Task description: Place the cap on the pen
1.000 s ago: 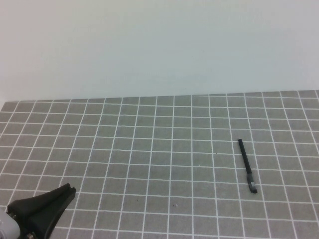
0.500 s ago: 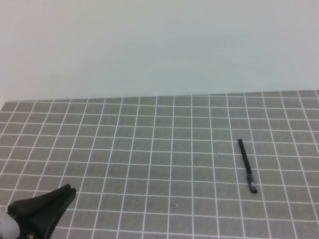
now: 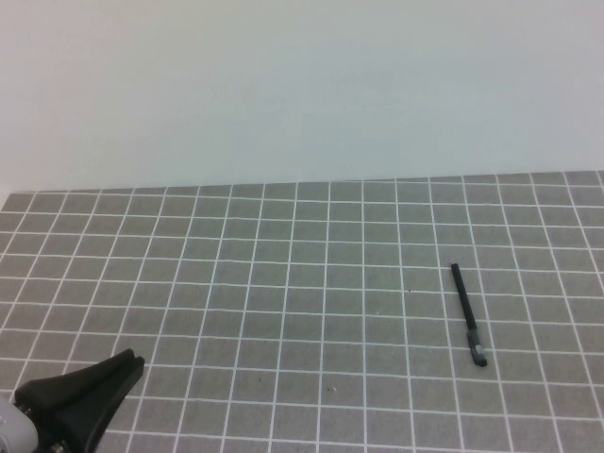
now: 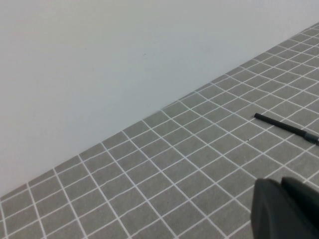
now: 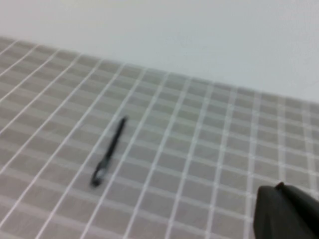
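Pen [image 3: 467,312] lies flat on the gridded desk [image 3: 283,311], toward its right edge, grey capped end nearest the robot. Left gripper [image 3: 130,361] clenched, empty, at the desk's near-left corner. Right gripper [image 5: 284,191] clenched, empty, well apart from the pen.

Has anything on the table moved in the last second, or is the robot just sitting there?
Nothing visibly changed. The pen lies in the same spot on the right of the gridded table, untouched. The left gripper rests shut at the near left corner as before. The right gripper, also shut, shows only in its own wrist view, away from the pen.
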Tool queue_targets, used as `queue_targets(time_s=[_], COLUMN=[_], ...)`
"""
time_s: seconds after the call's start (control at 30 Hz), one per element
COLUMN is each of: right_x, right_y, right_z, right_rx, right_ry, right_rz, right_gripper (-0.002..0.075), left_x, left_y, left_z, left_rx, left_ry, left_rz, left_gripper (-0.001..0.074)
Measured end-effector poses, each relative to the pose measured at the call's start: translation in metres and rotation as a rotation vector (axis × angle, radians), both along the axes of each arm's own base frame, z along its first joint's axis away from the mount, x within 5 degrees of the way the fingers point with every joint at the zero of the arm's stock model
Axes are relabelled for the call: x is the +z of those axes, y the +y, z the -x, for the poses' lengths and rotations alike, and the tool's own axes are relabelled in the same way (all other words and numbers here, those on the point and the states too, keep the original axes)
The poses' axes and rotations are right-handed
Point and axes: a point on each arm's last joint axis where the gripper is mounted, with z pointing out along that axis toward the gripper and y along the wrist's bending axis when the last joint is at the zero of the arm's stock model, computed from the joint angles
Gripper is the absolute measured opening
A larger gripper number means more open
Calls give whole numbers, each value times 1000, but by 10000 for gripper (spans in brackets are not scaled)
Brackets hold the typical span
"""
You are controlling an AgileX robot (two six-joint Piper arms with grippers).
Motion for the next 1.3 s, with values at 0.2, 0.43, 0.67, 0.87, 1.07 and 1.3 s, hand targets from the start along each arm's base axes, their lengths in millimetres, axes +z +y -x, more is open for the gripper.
queue_targets(time_s=[0.2,0.43,0.67,0.87,1.07,1.3], right_x=[-4,-54,-91,-97,-99,-99], right_y=[-4,-5,-4,-4,-4,-3], right_z=[-9,-6,-12,-11,-10,-10], right_rx=[-145,-175,-173,-182,-183,-169], right_ry=[-182,-290,-181,-111,-81,-83], right_rz=[5,-1,-26,-29,-57,-29], right_gripper=[0,-1,-1,-1,-1,-1], left_x=[0,0,0,0,0,0], left_y=[0,0,0,0,0,0], left_z=[0,0,0,0,0,0], left_rx=[0,0,0,2,2,2], left_ry=[0,0,0,6,8,8], left_rz=[0,0,0,8,11,11], left_gripper=[-1,-1,-1,-1,-1,-1])
